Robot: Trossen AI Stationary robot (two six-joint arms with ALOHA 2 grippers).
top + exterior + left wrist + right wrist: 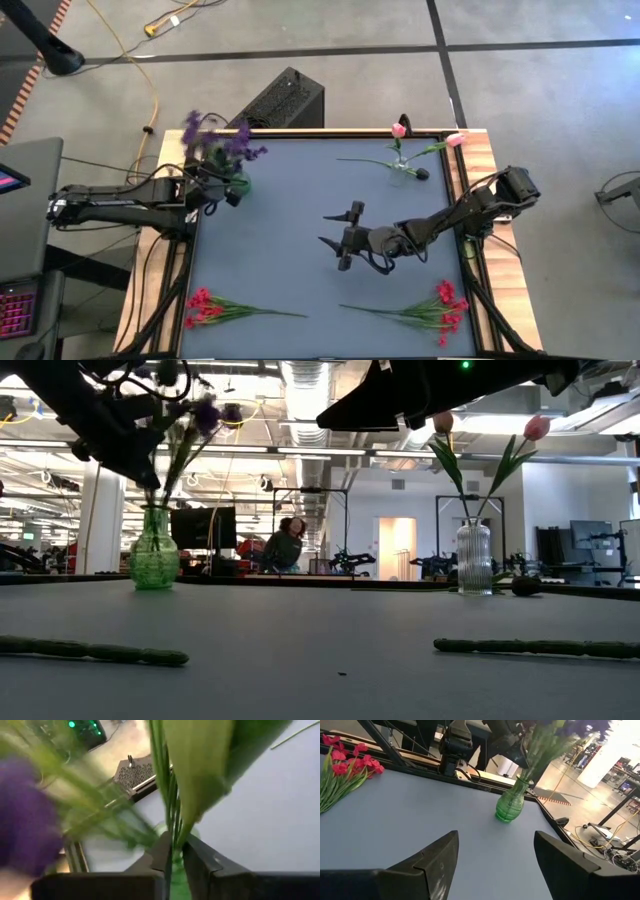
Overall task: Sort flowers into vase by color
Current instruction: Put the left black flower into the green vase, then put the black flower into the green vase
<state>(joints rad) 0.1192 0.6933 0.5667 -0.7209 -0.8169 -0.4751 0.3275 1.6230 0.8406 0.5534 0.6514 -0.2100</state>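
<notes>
We have the left gripper (172,857) above the green vase (510,806), fingers close together around the purple flowers' (215,138) stems, already standing in it. Next we must release and lift clear. The right gripper (340,240) waits mid-table, fingers apart, holding nothing.

Tabletop (300,230) matt grey, smooth, with pale wood edge; green vase (510,806) glossy ribbed glass; clear vase (474,558) ribbed glass; right hand (492,865) matt black plastic.

place: open robotics lab or workshop
signs: ceiling strip lights (300,400), monitors (203,527), floor cables (130,50), a person (284,543) at centre background
</notes>
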